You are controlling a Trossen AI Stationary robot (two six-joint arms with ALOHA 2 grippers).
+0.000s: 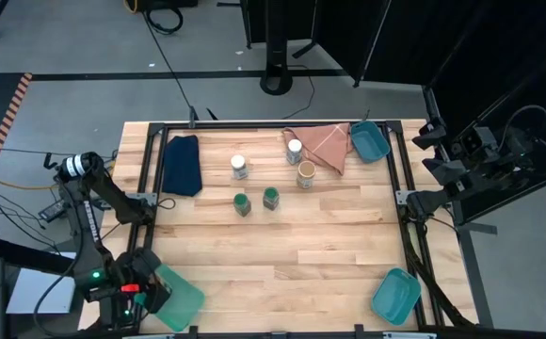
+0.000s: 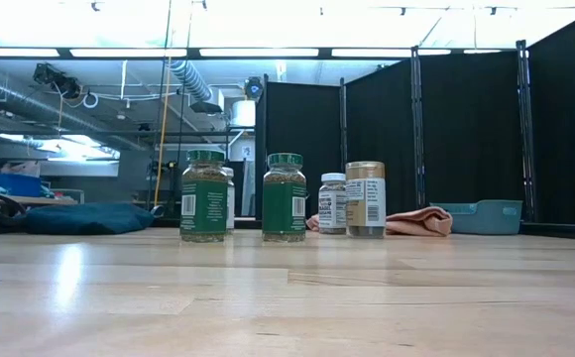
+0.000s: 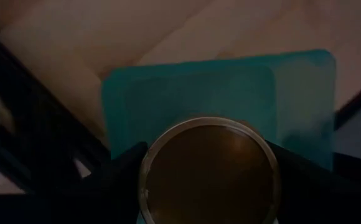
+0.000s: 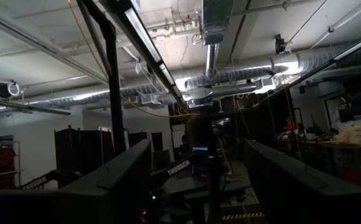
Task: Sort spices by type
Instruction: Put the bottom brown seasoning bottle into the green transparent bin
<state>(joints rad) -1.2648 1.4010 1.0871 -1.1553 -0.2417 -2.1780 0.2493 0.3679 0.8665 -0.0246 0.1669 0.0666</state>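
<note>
Five spice jars stand upright on the table: two with white lids, one with a tan lid and two with green lids. The low view shows the green pair in front. My left gripper is at the near left corner over a teal bin, shut on the second tan-lidded jar. My right arm waits off the table's right edge, its gripper open and pointing up into the room. My left gripper pinches the tan-lidded jar between its two fingers, one on each side of the jar just below the lid's rim. The fingers come from above, pointing down. The jar is upright over the teal bin; whether its base rests in the bin is hidden.
A folded dark blue cloth lies far left and a pink cloth far right, beside a teal bin in the far right corner. Another teal bin sits in the near right corner. A black frame rims the table.
</note>
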